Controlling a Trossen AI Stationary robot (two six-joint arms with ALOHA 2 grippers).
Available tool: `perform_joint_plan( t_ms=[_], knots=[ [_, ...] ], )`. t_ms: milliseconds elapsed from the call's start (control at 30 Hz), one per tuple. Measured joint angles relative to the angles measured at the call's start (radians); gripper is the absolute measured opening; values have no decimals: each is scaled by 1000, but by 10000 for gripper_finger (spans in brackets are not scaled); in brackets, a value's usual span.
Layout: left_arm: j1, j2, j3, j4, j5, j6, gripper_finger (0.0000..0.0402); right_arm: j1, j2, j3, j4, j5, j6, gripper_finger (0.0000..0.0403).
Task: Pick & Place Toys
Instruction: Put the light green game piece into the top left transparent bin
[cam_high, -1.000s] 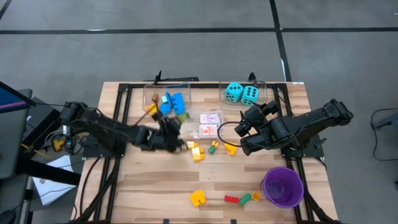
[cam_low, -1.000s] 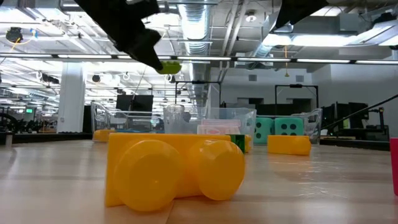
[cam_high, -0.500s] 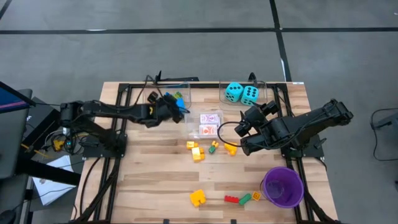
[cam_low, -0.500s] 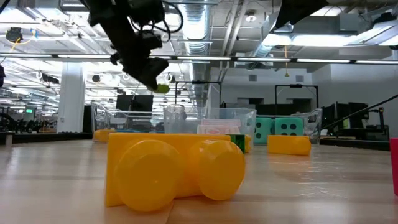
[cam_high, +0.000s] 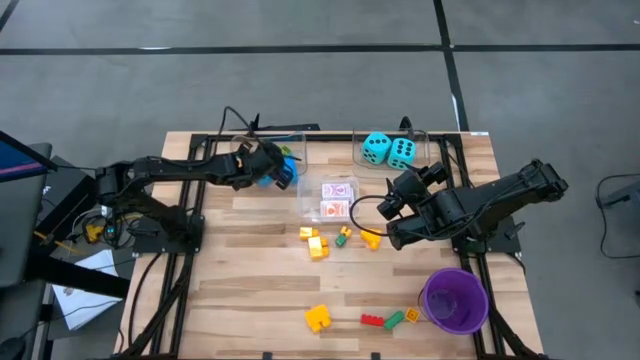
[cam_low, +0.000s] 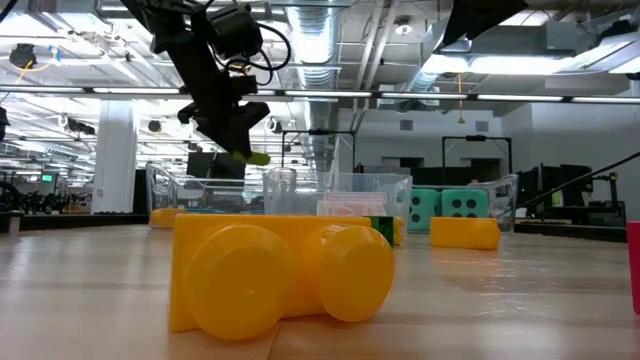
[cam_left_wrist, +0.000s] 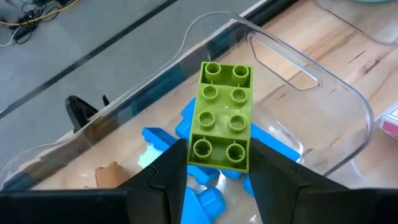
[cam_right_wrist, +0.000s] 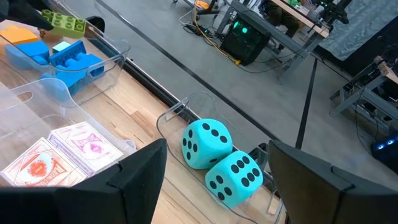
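My left gripper (cam_high: 264, 160) is shut on a light green two-by-four brick (cam_left_wrist: 224, 115) over the far-left clear bin (cam_left_wrist: 348, 106), which holds blue bricks (cam_left_wrist: 199, 186). In the low view the gripper (cam_low: 232, 135) hangs above the bin with the brick (cam_low: 250, 157) at its tip. My right gripper (cam_high: 392, 202) is open and empty to the right of the card packs (cam_high: 337, 200). Two turquoise dice (cam_high: 388, 150) sit in the far-right bin. Loose bricks (cam_high: 340, 238) lie mid-table. My left gripper pinches the green brick's two long sides near its one end (cam_left_wrist: 219, 152) between its two fingers (cam_left_wrist: 168, 171). The brick reaches forward past the fingertips, studs toward the camera. The fingers slant down from the table's left. The brick is clear of the bin and the blue bricks.
A purple cup (cam_high: 455, 298) stands at the near right. A yellow brick (cam_high: 318, 318), a red one (cam_high: 372, 320) and a green one (cam_high: 394, 319) lie near the front edge; the big yellow one fills the low view (cam_low: 280, 275). An orange brick (cam_high: 371, 239) lies by my right gripper.
My left gripper has carried the green brick from the middle of the table, near the loose yellow bricks, toward the far edge and a little left. It now hangs over the bin with the blue bricks. It has stayed shut on the brick.
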Motion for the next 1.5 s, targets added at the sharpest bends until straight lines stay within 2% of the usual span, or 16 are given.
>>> perform_joint_plan(
  t_ms=[200, 567, 733, 867, 967, 1200, 1500],
  knots=[
    [16, 0, 0, 0, 34, -1, 138, 0, 0, 0, 3, 0, 0, 272],
    [18, 0, 0, 3, 35, 10, 138, 0, 0, 0, 3, 0, 0, 272],
    [35, 11, 0, 40, 164, 24, 138, 0, 0, 0, 3, 0, 0, 272],
    [63, 26, -1, 52, 187, 26, 138, 0, 0, 0, 6, 0, -1, 272],
    [89, 53, 1, 80, 264, 42, 138, 0, 0, 0, 7, 0, -1, 272],
    [109, 125, 0, 117, 269, 54, 138, -1, 0, 0, 5, 1, -1, 272],
    [107, 139, 0, 137, 270, 70, 149, -1, 0, 0, 3, 4, -1, 272]
  ],
)
